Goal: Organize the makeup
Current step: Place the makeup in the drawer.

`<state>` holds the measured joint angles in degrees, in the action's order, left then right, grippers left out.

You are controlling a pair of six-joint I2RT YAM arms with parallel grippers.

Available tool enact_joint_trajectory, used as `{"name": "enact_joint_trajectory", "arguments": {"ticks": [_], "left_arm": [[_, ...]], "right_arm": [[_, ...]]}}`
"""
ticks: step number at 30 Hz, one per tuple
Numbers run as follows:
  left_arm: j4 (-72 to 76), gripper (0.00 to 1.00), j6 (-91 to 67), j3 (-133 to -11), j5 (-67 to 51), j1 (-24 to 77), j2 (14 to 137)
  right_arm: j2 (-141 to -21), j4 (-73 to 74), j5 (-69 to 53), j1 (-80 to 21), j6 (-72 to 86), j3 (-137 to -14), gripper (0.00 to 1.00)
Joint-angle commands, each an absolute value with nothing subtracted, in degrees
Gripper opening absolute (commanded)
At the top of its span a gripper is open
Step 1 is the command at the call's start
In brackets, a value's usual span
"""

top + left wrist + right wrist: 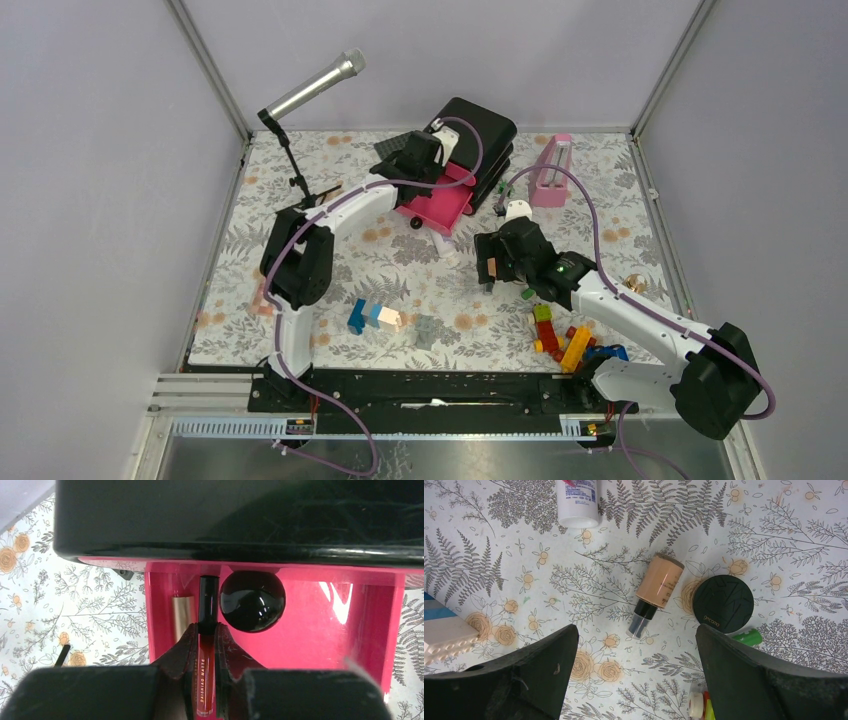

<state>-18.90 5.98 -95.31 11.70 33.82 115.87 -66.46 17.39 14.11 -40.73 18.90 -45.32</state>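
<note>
My left gripper [207, 630] is shut on the thin red lipstick tube [206, 675], whose black cap points into the pink drawer [320, 640]. A rose-gold lipstick [182, 615] lies in that drawer; the round glossy black knob belongs to the drawer above. My right gripper [636, 630] is open and empty, hovering over the table. Below it lie the peach bottle with black cap [656, 587], the round black compact [723, 604] and the white tube [578, 502]. In the top view the left gripper [425, 160] is at the drawer and the right gripper [500, 265] is mid-table.
The black organizer box [475, 125] stands at the back with its pink drawer [440, 205] pulled out. A pink metronome [552, 170], a microphone on a stand [315, 85], coloured bricks [565, 335] and blue bricks [365, 315] are on the floral table.
</note>
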Motion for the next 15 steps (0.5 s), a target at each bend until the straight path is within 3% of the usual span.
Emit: {"name": "enact_joint_trajectory", "arguments": {"ticks": [1,3,7,12,15], "left_arm": [[-15.5,0.00,5.0,-98.9,12.4,33.6,117.3],[-15.4,0.01,4.7,-98.8,12.5,33.6,117.6],[-15.4,0.18,4.5,-98.1,14.1,33.4,117.0],[-13.6,0.48,3.5,-95.8,11.8,32.8,113.0],[-13.4,0.54,3.3,-95.5,11.9,32.5,111.1]], "right_arm": [[-64.9,17.5,16.1,-41.1,18.8,-45.4,0.95],[-64.7,17.6,16.2,-41.1,18.8,-45.4,0.95],[-64.6,17.7,16.3,-41.1,18.8,-45.4,0.95],[-64.8,17.7,15.8,-41.1,19.2,-45.7,0.95],[-64.7,17.7,15.4,-41.1,19.2,-45.9,0.95]]}}
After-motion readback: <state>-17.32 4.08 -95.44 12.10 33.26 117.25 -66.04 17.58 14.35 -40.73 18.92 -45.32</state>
